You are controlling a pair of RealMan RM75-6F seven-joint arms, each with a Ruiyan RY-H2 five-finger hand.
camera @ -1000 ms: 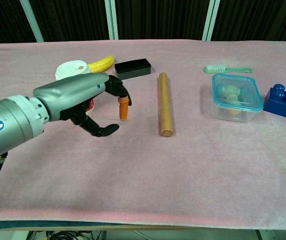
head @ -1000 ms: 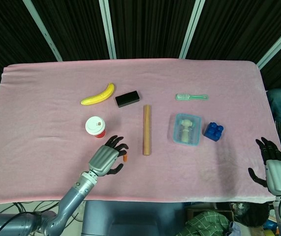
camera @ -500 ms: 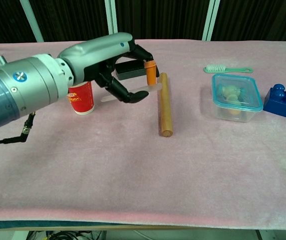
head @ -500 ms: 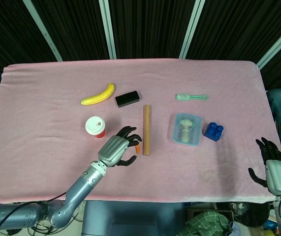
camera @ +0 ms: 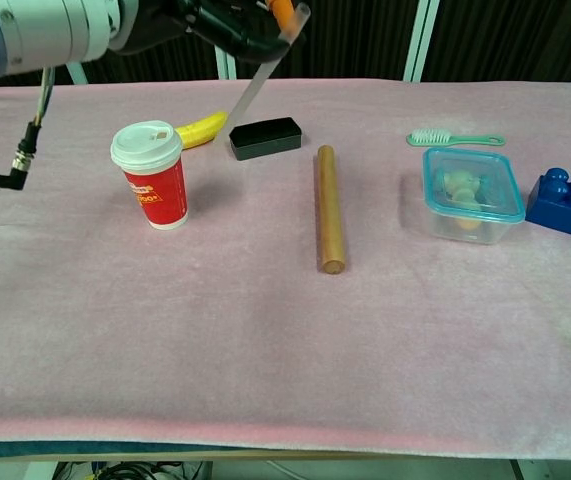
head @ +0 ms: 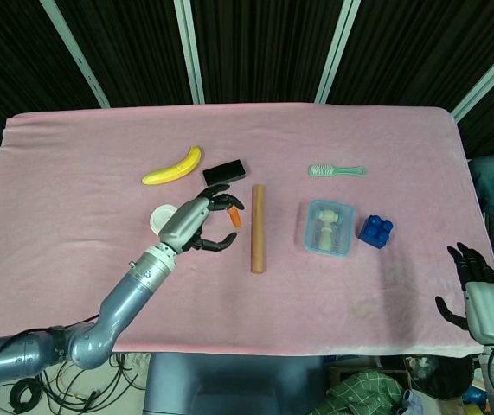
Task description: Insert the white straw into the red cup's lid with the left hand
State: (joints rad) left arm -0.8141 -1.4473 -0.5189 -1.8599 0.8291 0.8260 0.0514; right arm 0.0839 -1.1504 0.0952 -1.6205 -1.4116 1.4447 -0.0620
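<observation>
One second has carried the left hand [camera: 230, 22] from low beside the wooden rolling pin [camera: 329, 208] to high above the table; its fingers are closed round the white straw [camera: 255, 83], which hangs slanting down to the left, free of everything. In the head view that hand now sits over the red cup [camera: 153, 176], hiding most of it, with an orange fingertip [head: 236, 218] pointing toward the rolling pin. The chest view shows the cup upright left of the rolling pin, white lid [camera: 145, 142] on, and the straw's lower tip up and to the right of the lid, not yet over its hole. My reading: the lift is still going on and what remains is to align the tip and lower it into the lid.

Nearest the robot, right of the rolling pin and off the table's front corner, the right hand [head: 480, 292] rests with fingers apart, holding nothing.

Further right of the rolling pin lie a clear lidded box [camera: 471, 194] and a blue block [camera: 562, 201]. Beyond its far end sit a black box [camera: 264, 137], a banana [camera: 199, 128] and a green brush [camera: 455, 138].

Everything stands on a pink cloth [camera: 285, 340]. Behind the table hang dark slatted panels with pale frames.
</observation>
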